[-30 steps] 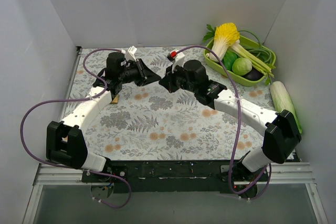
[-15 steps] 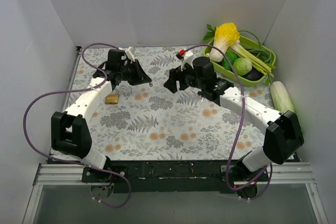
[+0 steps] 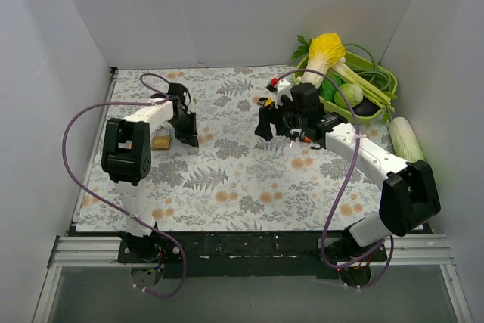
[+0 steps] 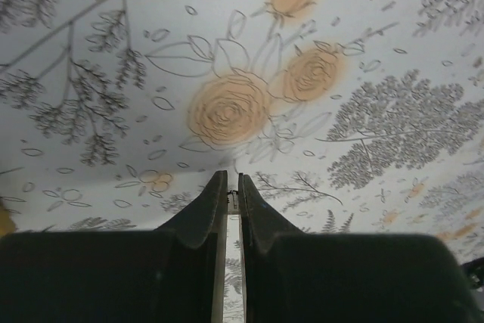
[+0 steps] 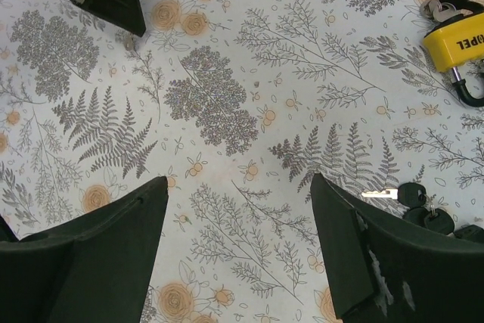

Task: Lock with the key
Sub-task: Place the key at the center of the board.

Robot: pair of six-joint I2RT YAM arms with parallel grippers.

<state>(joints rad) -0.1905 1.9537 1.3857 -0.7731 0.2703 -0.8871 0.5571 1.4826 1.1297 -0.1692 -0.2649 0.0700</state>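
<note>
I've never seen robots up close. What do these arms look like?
The left arm and right arm have white shells, black joints and a looping purple cable each. The left gripper and right gripper have black, wedge-shaped fingers.

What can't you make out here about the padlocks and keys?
- Left wrist: what small metal thing the shut left end effector holds; its own fingers hide most of it.
- Right wrist: yellow padlock cut off by the right edge.
- Right wrist: keys partly behind a finger of the open right end effector.
- Top: brass padlock too small to show a keyhole.
</note>
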